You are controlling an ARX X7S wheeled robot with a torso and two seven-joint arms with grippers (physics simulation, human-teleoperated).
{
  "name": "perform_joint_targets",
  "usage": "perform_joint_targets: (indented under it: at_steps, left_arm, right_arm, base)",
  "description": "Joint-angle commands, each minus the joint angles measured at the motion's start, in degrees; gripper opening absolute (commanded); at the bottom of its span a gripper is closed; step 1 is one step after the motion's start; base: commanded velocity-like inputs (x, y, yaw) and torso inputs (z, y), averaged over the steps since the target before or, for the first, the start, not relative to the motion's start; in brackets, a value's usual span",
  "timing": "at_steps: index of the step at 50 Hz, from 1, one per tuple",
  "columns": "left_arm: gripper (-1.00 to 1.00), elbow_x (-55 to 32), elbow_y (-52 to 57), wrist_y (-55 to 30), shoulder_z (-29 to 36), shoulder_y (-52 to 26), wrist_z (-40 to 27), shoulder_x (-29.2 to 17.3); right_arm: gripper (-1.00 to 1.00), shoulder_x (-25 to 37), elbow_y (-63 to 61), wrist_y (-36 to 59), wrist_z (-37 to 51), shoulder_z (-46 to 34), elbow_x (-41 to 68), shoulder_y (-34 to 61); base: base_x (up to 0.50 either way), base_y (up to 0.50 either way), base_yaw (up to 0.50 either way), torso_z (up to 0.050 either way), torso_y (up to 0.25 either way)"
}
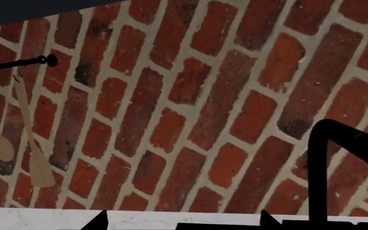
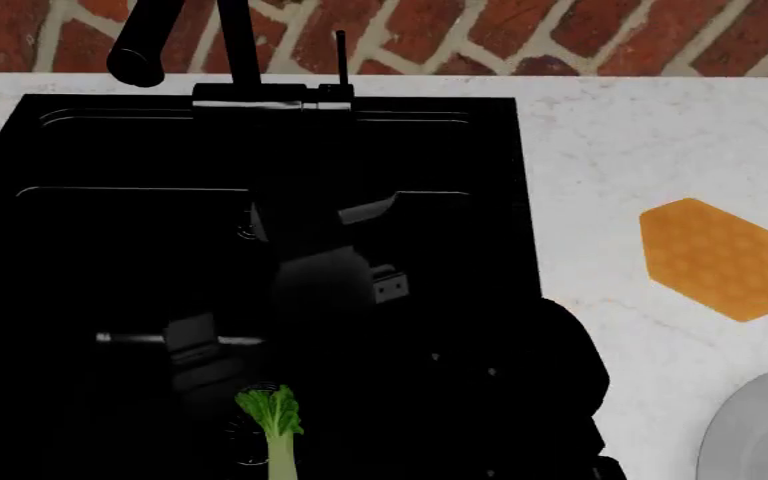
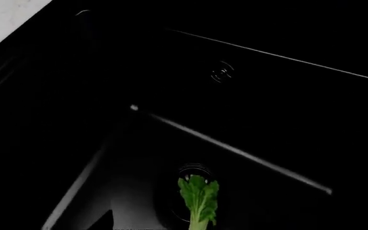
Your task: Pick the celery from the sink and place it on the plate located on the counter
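The celery (image 2: 272,428) lies in the black sink (image 2: 464,150) over the round drain, its leaves pointing towards the faucet. In the right wrist view the celery (image 3: 199,197) rises from the frame's lower edge, within the span of my right gripper (image 3: 187,226). That gripper is open: one dark fingertip (image 3: 106,222) stands well apart from the stalk, and the other is lost against the black basin. My left gripper (image 1: 182,223) is open and holds nothing, facing the brick wall. The grey plate (image 2: 766,432) sits on the white counter (image 2: 624,140) at the near right.
An orange hexagonal pad (image 2: 716,258) lies on the counter between the sink and the plate. The black faucet (image 2: 231,45) stands behind the basin, and the faucet (image 1: 327,158) also shows in the left wrist view. Wooden utensils (image 1: 36,143) hang from a rail on the wall. Dark arm links (image 2: 317,260) hang over the sink.
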Motion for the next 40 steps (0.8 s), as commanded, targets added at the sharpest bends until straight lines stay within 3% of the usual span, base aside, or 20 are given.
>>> perform_joint_targets:
  at_steps: [1,16,28,40]
  left_arm:
    - [1.0,0.1,-0.6,0.6,0.2,0.5,-0.2,-0.3]
    - [1.0,-0.7,-1.7,1.6,-0.2,0.9,0.1,0.0]
    - [1.0,-1.2,-1.9,2.5,-0.8,1.3,0.6,-0.5]
    - [1.0,-1.4,-2.3,3.2,-1.0,1.8,0.5,-0.7]
  right_arm:
    - [1.0,-1.5,6.6,-5.1,-4.7,-5.0,-4.0,0.1]
    - [1.0,-2.3,12.9,-9.3,-8.9,-9.1,-6.7,0.7]
    - [1.0,-4.9,25.9,-16.8,-16.1,-14.6,-10.4,2.4]
    - [1.0,-5.3,35.1,-24.9,-17.7,-26.7,-1.4,4.5]
  base:
    - [0.0,0.0,0.0,0.0,0.0]
    - [0.0,0.0,0.0,0.0,0.0]
    - [0.0,0.0,0.0,0.0,0.0]
    - [0.0,0.0,0.0,-0.001,0.0]
